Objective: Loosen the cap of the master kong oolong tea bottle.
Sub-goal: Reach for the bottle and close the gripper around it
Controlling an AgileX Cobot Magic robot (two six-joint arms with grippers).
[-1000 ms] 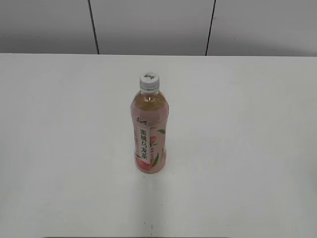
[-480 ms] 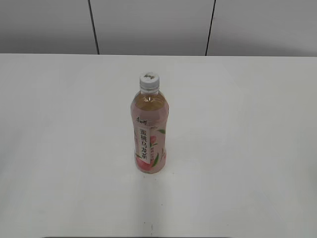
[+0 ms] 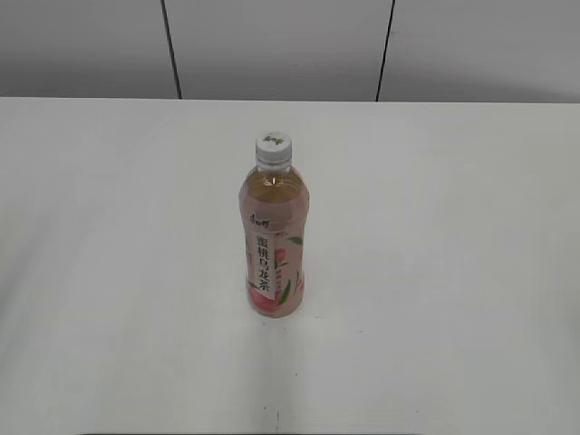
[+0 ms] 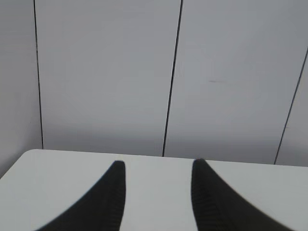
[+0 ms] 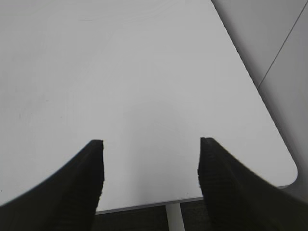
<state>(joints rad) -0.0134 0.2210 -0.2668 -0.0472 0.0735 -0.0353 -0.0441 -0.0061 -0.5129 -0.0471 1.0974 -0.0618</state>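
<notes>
While the bottle (image 3: pixel 274 243) stood upright mid-tabletop (image 3: pixel 453 272), cap (image 3: pixel 273 148) on, both sets of jaws hung open and empty, well away; twisting the cap without bracing the slim bottle could topple it.

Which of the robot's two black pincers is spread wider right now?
The right tool, seen over the table's corner edge, has the wider gap between its fingers. The left tool, facing the wall, stands narrower. Both are empty.
</notes>
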